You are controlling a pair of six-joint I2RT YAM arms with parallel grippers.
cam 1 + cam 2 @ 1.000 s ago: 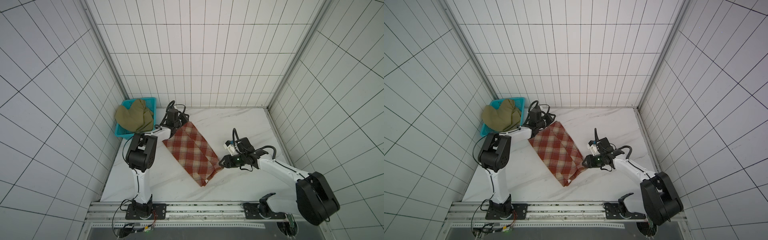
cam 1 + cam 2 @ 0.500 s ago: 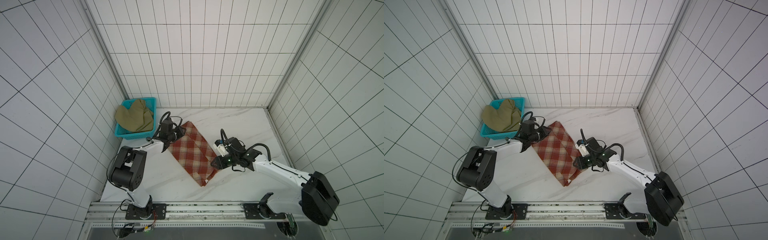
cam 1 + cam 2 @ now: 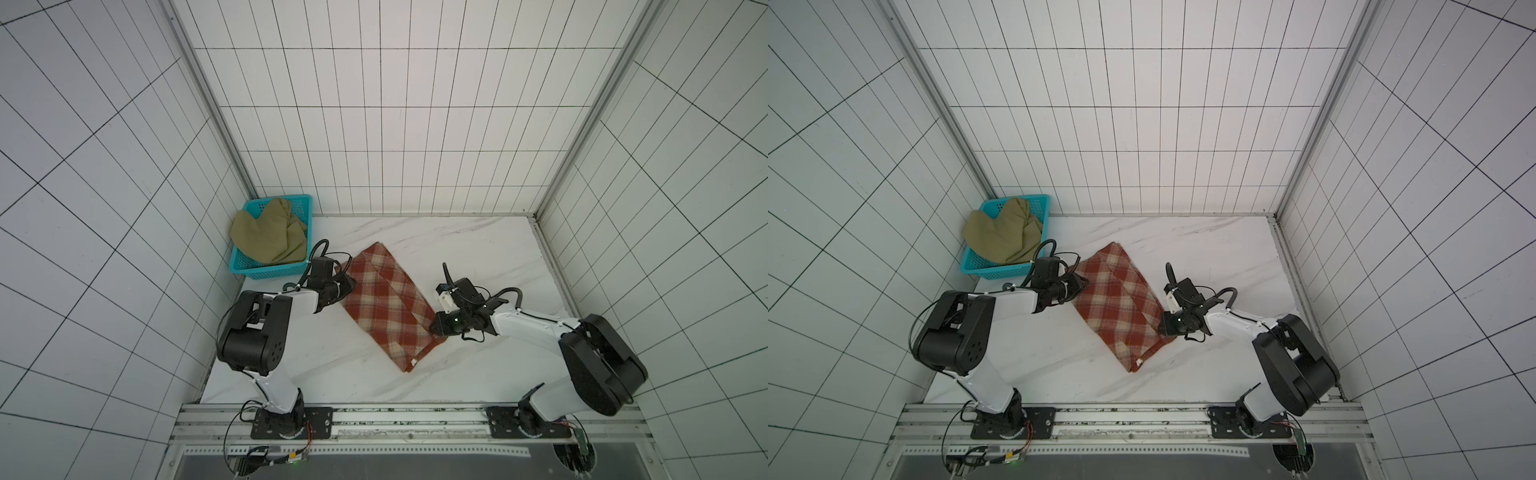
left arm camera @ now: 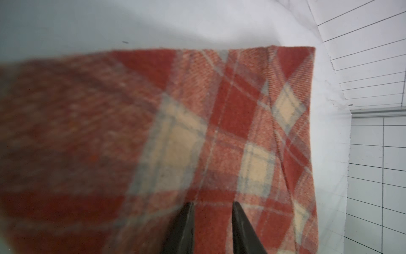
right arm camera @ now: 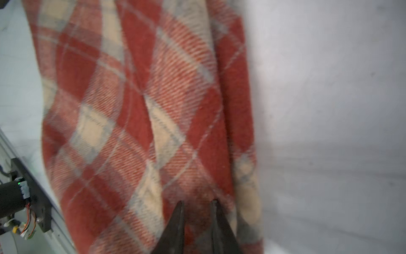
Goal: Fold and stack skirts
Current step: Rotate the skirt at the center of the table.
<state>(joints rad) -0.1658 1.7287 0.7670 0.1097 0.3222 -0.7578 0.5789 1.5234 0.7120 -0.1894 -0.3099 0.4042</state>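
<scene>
**A:** Where's the plaid skirt [image 3: 388, 316] rel. to the tools?

**B:** Flat on the counter [image 3: 478, 257], folded to a long strip, lying btw them. The left tool [image 3: 348, 286] is at its far end, tips on the cloth. From there the strip runs off right & toward the rail. The right tool [image 3: 435, 329] is on the opp. long edge, close to the near corner, so the strip stretches away from it toward the left tool.

**A:** Long axis?

**B:** Diagonal: from beside the left tool, down past the right tool's tips, to the corner nearest the rail. Tools sit cater-corner, approx. one per end.

**A:** Tool state?

**B:** In the wrist views each pair of tips stands a narrow gap apart w/ plaid showing in the gap, at or just over the cloth. Can't tell if either one is pinching fabric.

**A:** Next move?

**B:** Prob. a 2-arm move on the strip: halve it end to end, or shift it. Either way it hinges on each arm taking the end it's nearest. If the grips aren't matched, I'd expect the strip to skew or the top flap to fall open.

**A:** Other skirt?

**B:** Olive skirt [image 3: 268, 237] is heaped in the teal basket [image 3: 266, 272], behind the left tool & well apart from the right one. Left arm's nearer. It's not folded yet, so the task's halfway at best, IMO.
</scene>
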